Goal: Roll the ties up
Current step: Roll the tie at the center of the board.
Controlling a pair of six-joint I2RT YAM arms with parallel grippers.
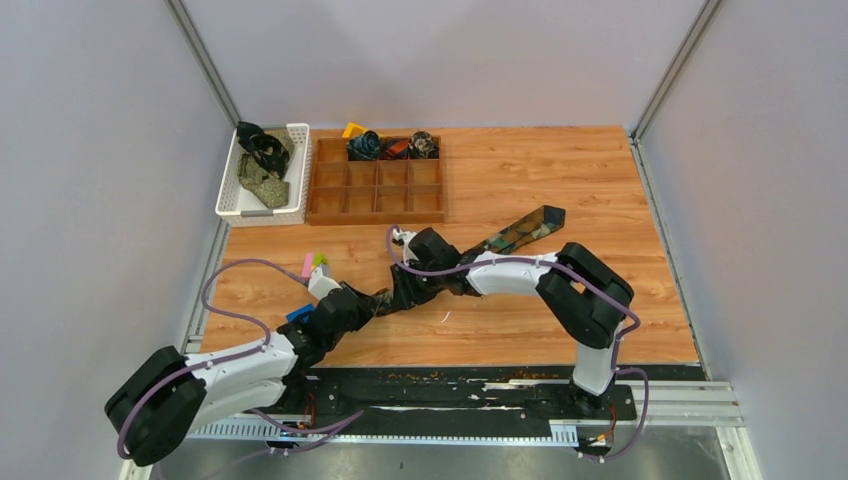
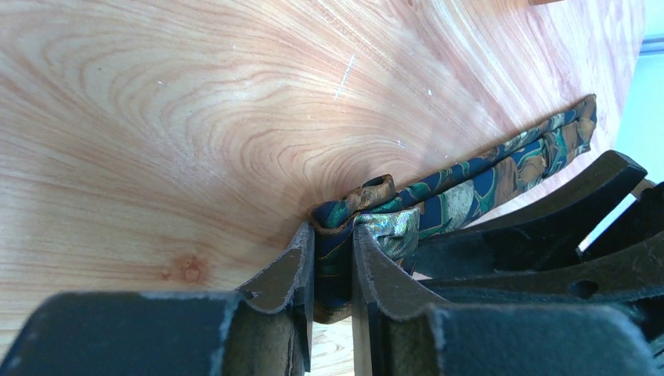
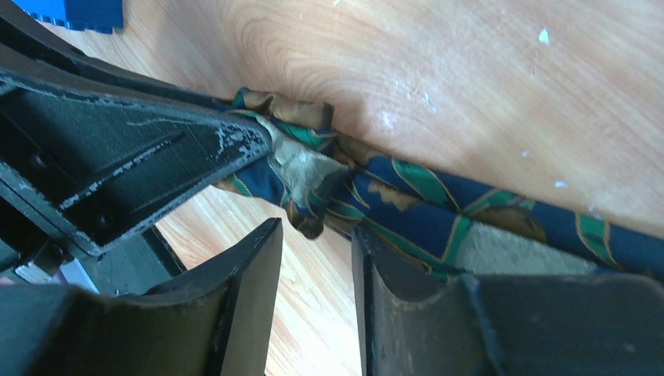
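Left gripper [image 2: 333, 251]: pinching folded end of navy-green patterned fabric tie [image 2: 485, 176].
Right gripper [image 3: 317, 235]: released, beside that fold.
Risk: pinch slips, fold unrolls.

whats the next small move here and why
Probably rotate the left end effector to turn its pinched fold over onto the flat tie: only a small fold is started, the rest lies unrolled, and the right end effector stands open beside it.
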